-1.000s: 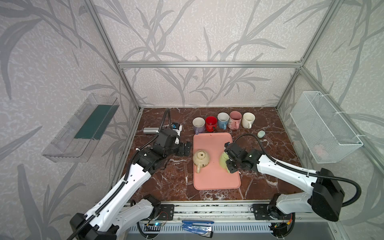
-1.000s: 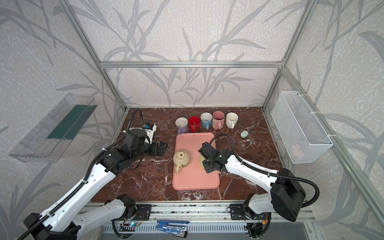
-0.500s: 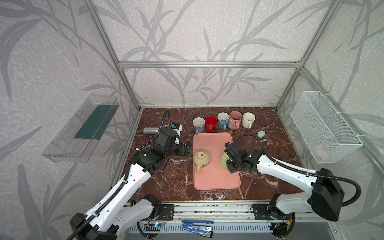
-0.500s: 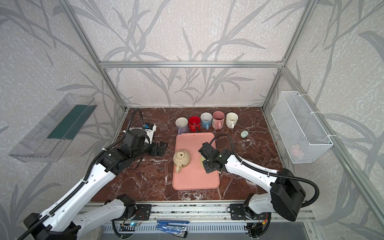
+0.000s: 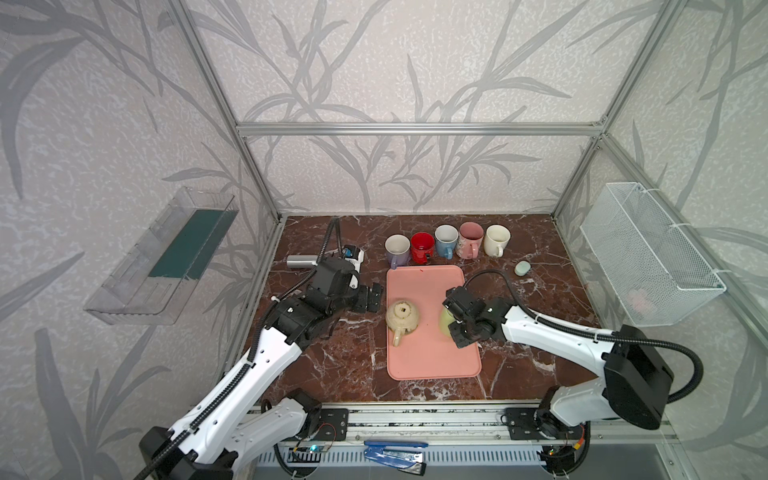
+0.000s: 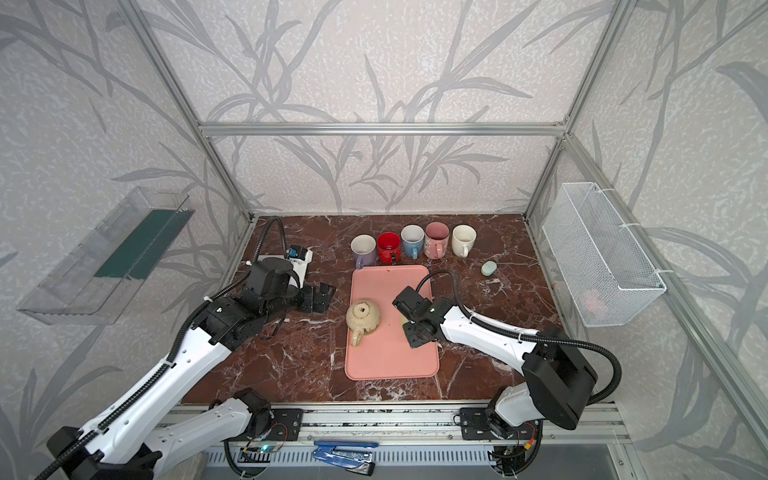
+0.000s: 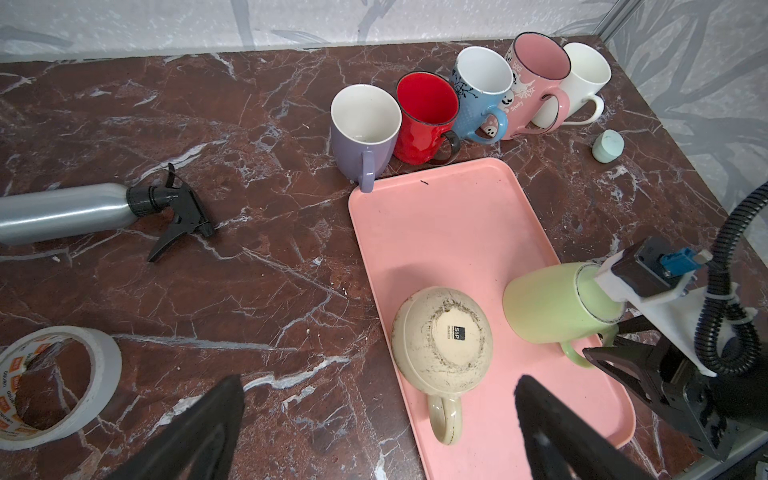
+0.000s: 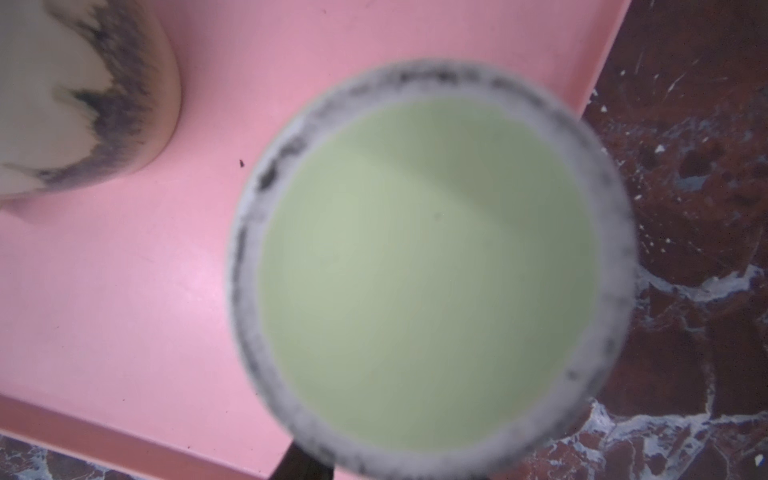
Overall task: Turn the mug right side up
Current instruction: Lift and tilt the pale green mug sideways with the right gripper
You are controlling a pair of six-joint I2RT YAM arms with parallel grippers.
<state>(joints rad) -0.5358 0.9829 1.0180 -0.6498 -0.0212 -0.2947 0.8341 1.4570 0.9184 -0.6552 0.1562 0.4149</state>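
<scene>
Since green mug (image 7: 552,303) sat base-up on tray's (image 7: 449,216) right side, right claw (image 5: 453,323) hung over it at the handle, likely to lift and flip it. Jaws looked part-open; couldn't tell if the handle was pinched. Left claw (image 5: 371,297) gaped wide, empty, just off tray's left edge, near base-up beige mug (image 7: 442,340).

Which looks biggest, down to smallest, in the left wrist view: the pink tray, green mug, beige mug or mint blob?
1. pink tray
2. green mug and beige mug: they look about alike.
3. mint blob, though it lies farthest away.
</scene>
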